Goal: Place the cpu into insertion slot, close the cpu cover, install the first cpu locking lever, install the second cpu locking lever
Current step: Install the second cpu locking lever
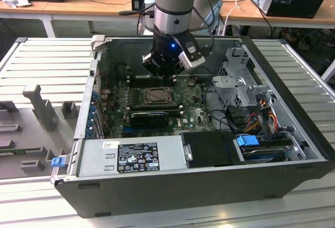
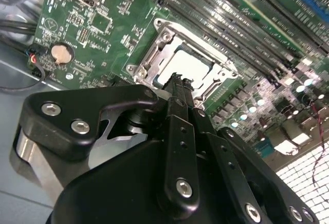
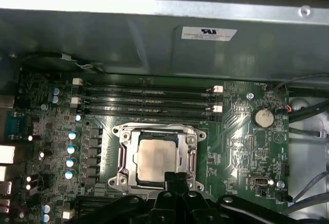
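The cpu [image 3: 156,160] lies flat in the insertion slot [image 1: 157,97] on the green motherboard, pale metal face up. The cpu cover [image 3: 192,153], a silver frame, lies down around the chip, and its window shows the face. In the second wrist view the cpu [image 2: 194,66] shows just past my fingertips. My gripper [image 3: 176,176] hovers at the slot's edge with its black fingers [image 2: 178,112] pressed together and nothing between them. In the exterior view the gripper [image 1: 165,72] hangs over the far edge of the slot.
Long black RAM slots [image 3: 146,100] run beside the socket, with a coin battery [image 3: 263,116] close by. The case wall [image 3: 154,39] rises beyond the RAM slots. A power supply [image 1: 131,157], a drive cage [image 1: 238,84] and loose cables [image 1: 261,114] crowd the case.
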Motion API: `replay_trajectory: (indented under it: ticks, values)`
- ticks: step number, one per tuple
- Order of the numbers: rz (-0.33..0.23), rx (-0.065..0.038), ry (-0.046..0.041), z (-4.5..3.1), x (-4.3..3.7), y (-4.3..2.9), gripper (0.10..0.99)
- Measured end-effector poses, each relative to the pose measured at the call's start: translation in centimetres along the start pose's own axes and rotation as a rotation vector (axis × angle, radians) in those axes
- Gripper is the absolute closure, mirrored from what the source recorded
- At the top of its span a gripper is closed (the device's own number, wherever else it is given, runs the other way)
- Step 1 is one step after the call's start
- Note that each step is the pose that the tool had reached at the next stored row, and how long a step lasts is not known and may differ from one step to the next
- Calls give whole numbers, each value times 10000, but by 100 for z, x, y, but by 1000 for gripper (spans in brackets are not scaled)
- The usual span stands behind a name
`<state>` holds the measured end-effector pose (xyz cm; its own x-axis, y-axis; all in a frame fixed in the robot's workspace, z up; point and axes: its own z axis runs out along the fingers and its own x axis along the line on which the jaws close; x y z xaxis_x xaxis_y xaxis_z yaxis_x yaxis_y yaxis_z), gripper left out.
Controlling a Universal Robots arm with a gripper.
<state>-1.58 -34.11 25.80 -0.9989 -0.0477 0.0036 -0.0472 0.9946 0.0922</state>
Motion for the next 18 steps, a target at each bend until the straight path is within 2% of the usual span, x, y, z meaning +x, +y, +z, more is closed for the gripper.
replay_trajectory:
  ticks: [6, 10, 12, 14, 15, 16, 18]
  values:
    - [0, 0, 0, -8, 4, -83, 980]
    - [1, -25, 1, -16, 9, -175, 980]
    - [3, -163, 32, -17, 5, -202, 980]
    - [2, -507, 34, -16, 6, -220, 980]
    - [0, -725, 32, -15, 6, -233, 980]
    - [0, -786, 38, -4, 7, -250, 980]
    - [2, -786, 49, 44, 8, -291, 980]
